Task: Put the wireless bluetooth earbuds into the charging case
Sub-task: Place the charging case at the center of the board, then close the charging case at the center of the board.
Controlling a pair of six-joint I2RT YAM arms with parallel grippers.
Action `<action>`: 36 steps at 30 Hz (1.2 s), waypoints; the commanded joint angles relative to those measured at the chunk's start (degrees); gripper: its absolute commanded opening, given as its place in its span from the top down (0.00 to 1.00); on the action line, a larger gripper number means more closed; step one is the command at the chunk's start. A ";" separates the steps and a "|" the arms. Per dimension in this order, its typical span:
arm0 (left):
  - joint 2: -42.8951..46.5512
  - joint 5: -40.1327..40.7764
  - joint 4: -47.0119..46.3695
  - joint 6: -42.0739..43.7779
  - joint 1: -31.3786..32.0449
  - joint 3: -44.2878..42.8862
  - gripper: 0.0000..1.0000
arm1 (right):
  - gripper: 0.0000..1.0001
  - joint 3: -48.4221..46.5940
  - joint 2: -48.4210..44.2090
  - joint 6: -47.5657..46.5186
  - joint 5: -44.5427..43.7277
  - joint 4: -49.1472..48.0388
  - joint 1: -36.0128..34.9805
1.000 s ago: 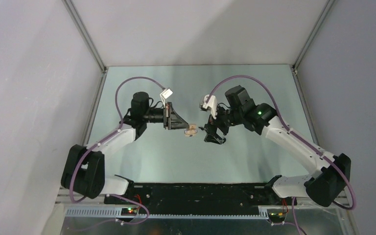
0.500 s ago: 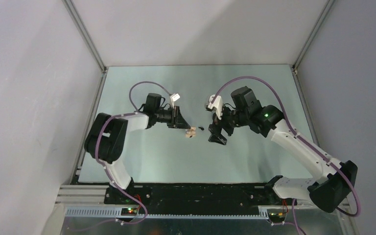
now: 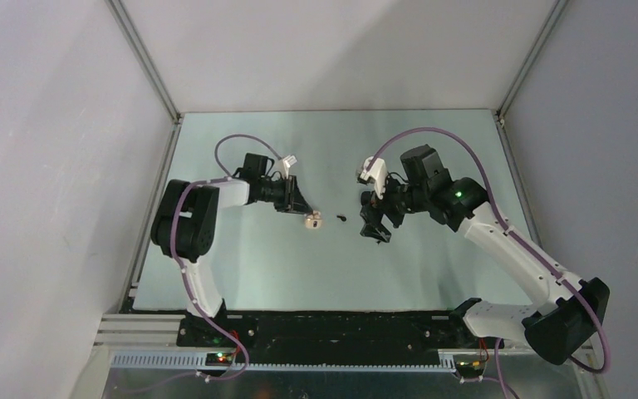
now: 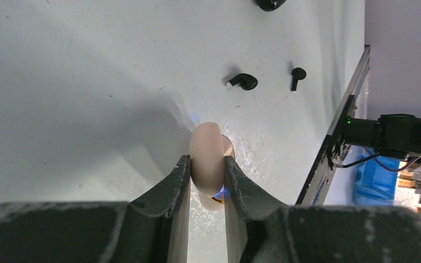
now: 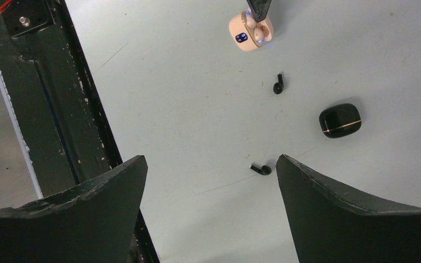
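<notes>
We see L jaws clamped on pink charging case (image 4: 207,143) at the surface (image 5: 197,109), R jaws spread wide w/ nothing held, one black earbud (image 5: 278,85) near pink case, other earbud (image 5: 262,169) under R jaws, black case (image 5: 340,120) beside

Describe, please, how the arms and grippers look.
The left arm and right arm both have white links, black joints and a looping purple cable. The right one carries a green light. The left gripper and right gripper have black, scuffed, wedge-shaped fingers.
</notes>
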State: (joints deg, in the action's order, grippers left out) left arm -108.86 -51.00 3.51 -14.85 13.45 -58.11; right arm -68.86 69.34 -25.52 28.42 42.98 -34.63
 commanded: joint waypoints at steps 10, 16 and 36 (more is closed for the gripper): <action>7.25 6.72 4.02 8.60 -1.51 -1.38 0.44 | 0.07 0.92 0.68 -1.41 -1.38 -2.68 1.03; 13.64 7.17 4.24 9.20 -2.44 -3.29 0.34 | 0.08 0.92 2.60 1.47 -7.53 -6.83 1.91; 35.13 29.54 27.98 10.79 -2.58 -6.50 0.29 | 0.36 -2.43 23.51 37.98 -33.06 -16.31 4.43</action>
State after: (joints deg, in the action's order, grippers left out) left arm -73.84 -27.29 25.12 -3.01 11.16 -63.55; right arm -68.93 87.39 5.34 -1.39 30.59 -29.45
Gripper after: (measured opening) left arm 0.718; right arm 0.654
